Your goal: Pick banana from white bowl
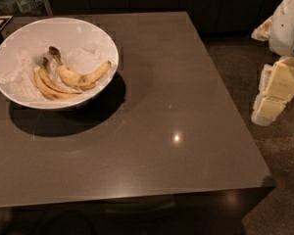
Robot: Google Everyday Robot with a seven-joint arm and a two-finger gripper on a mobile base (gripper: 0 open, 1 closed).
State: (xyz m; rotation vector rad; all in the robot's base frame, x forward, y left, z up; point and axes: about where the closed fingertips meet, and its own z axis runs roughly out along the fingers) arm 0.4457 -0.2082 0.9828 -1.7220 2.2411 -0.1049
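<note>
The gripper [276, 91] hangs right of the table [186, 106]; spread or closed, I can't tell. Best take the banana [81, 78] mid-body, coming over the white bowl's [19, 38] rim.

Your claw [268, 106] hangs at the right edge of view, tilted down and slightly left. Just above it, your white arm [289, 23] runs up out of view.

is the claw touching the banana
No, the claw hangs right of the table, far from the banana in the white bowl.
</note>
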